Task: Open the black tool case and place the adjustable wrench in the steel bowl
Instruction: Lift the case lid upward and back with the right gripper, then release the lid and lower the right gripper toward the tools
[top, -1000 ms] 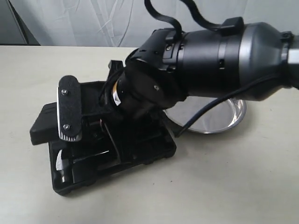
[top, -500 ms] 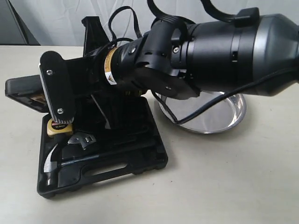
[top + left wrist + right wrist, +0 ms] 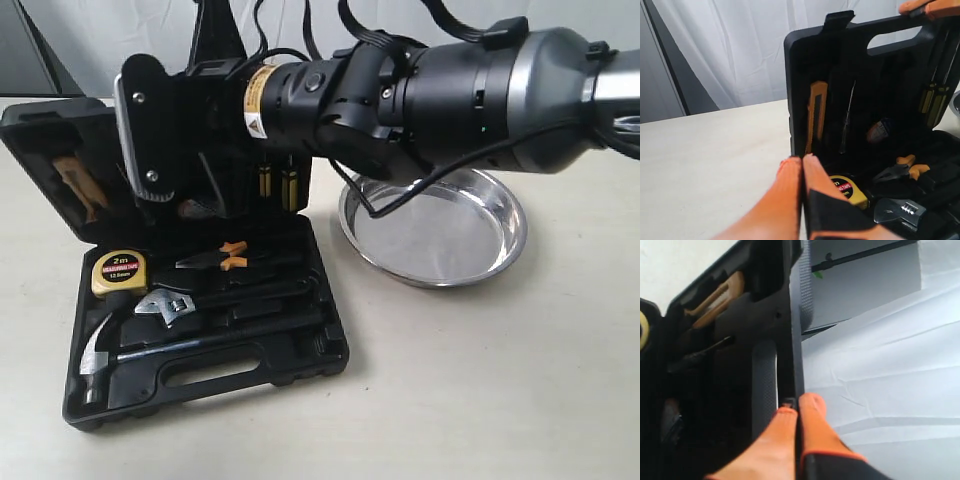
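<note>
Swung upright since a second ago, the rectangular black moulded plastic tool case [image 3: 200,385] has its lid rim pinched by the right gripper [image 3: 796,405]. The left gripper [image 3: 802,162] is closed, empty. The small silver-headed, black-handled adjustable wrench [image 3: 175,305] lies in the case base, at nine o'clock of the shallow round shiny steel bowl [image 3: 505,250]. It is probably stiff, weighty and slick, so take it mid-handle.

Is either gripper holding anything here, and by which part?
The right gripper pinches the black tool case by the rim of its raised lid. The left gripper is shut on nothing.
</note>
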